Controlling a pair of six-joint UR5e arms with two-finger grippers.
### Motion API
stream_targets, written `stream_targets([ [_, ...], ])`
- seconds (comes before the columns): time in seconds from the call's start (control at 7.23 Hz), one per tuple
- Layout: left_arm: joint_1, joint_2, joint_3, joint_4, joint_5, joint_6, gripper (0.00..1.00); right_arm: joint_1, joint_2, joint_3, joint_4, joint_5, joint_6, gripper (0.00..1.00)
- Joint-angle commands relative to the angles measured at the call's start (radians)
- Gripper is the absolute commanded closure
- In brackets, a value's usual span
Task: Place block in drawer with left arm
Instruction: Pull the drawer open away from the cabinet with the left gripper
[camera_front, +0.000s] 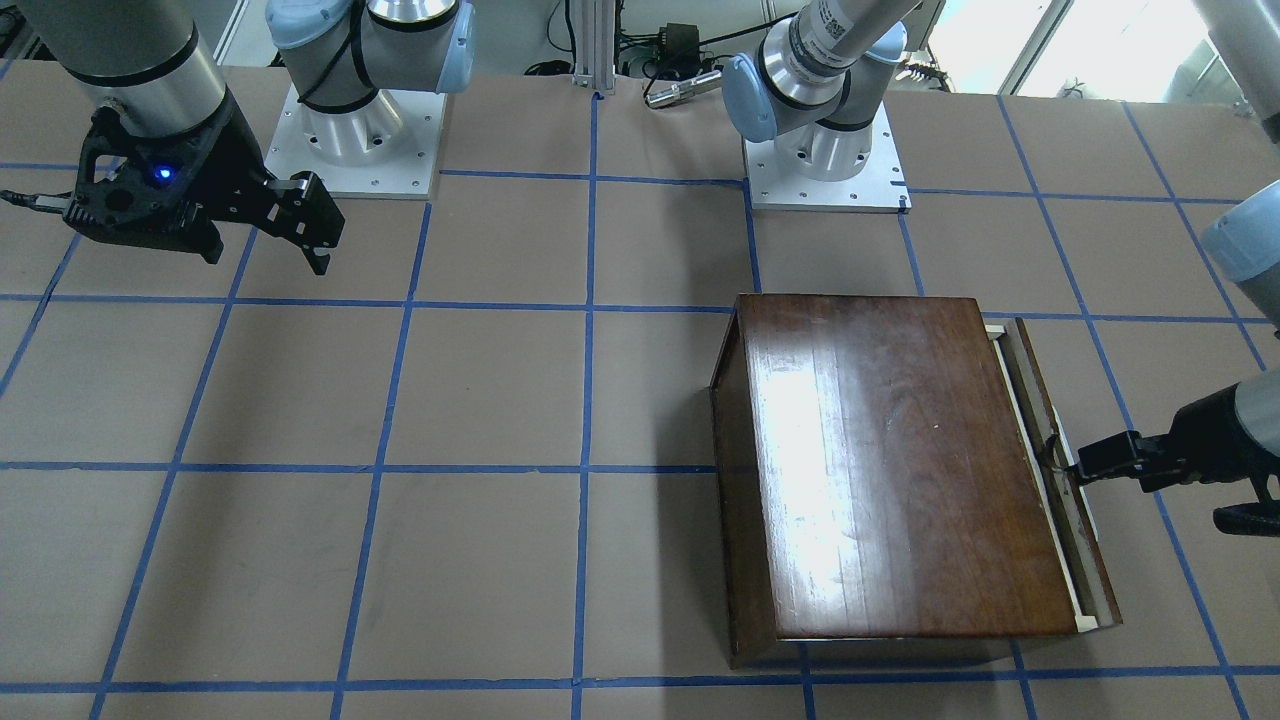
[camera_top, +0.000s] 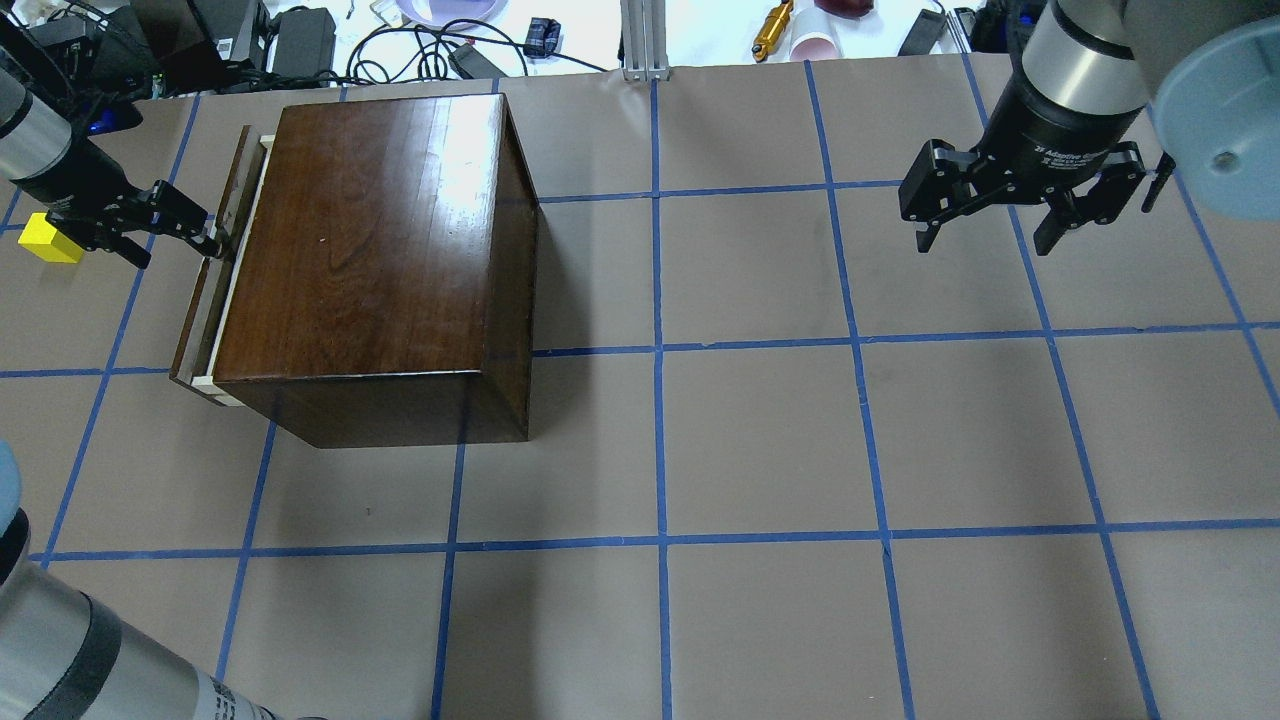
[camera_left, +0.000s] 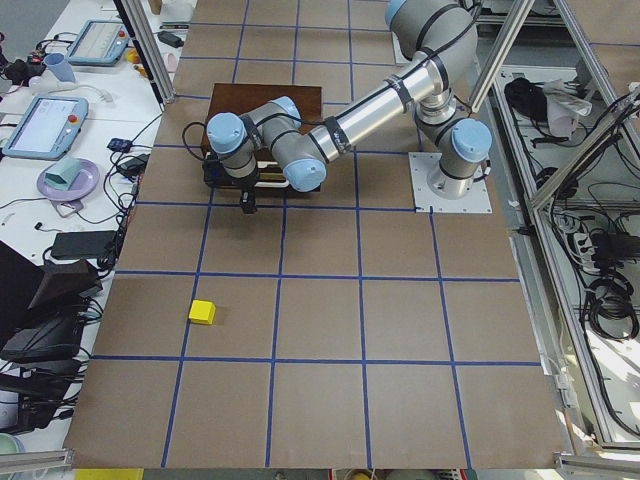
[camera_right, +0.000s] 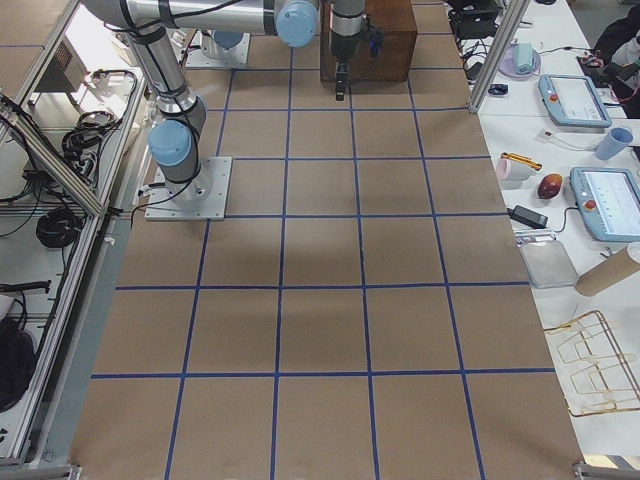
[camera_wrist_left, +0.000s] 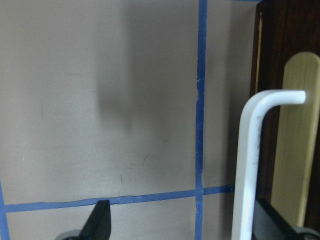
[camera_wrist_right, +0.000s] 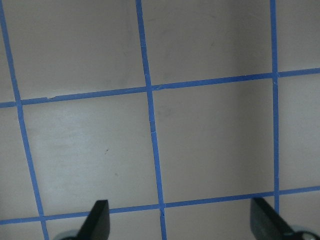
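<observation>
Left gripper (camera_top: 203, 240): I see it at the drawer side of the box (camera_top: 370, 230), jaws spread, the white handle (camera_wrist_left: 246, 165) between them and not pinched.
Drawer (camera_top: 205, 310): out of the box by a sliver.
Block (camera_top: 50, 238): on the table (camera_top: 760, 430), off the box's drawer side, apart from it.
Right gripper (camera_top: 985, 240): jaws spread, holding nothing, well apart from the box.

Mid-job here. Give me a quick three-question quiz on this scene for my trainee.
1. True or false: the block is already in the drawer.
2. What stands between the left gripper's fingers? A) the drawer handle B) the block C) nothing
3. Fill in: the right gripper hangs ____ above the table, holding nothing.
Key: 1 false, it lies on the table outside the drawer, which is barely pulled out; 2 A; 3 open.
</observation>
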Motion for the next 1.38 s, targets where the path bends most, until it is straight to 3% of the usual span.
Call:
stream_targets([
  [0.0, 0.001, -0.002, -0.001, 0.032, 0.04, 0.006, 0.0, 0.0, 0.0, 0.0, 0.0, 0.0, 0.0, 0.0],
  [1.25, 0.019, -0.013, 0.011, 0.059, 0.086, 0.031, 0.0, 0.0, 0.0, 0.0, 0.0, 0.0, 0.0, 0.0],
])
